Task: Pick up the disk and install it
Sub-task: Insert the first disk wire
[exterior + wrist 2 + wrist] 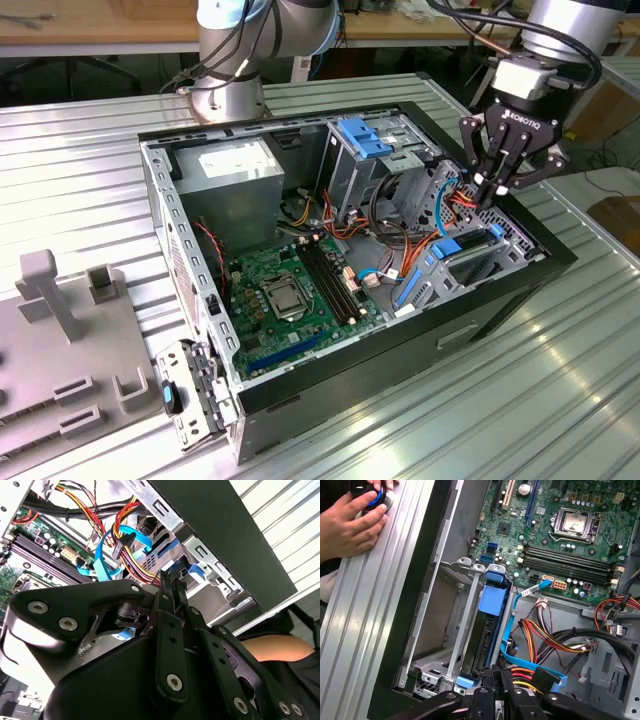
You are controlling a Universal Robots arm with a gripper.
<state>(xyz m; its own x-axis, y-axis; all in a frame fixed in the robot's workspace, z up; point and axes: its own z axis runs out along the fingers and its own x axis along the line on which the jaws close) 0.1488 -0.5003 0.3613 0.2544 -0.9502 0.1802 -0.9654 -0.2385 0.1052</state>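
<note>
One disk [481, 640], on edge; lengthwise in cage [462, 630]

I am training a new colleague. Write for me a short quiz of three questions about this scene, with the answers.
1. True or false: the disk lies on top of the motherboard.
2. The gripper is nearest to: A) the processor socket, B) the disk, C) the power supply.
3. Fill in: the disk's side rails are ___.
Key: 1 false; 2 B; 3 blue.
</note>
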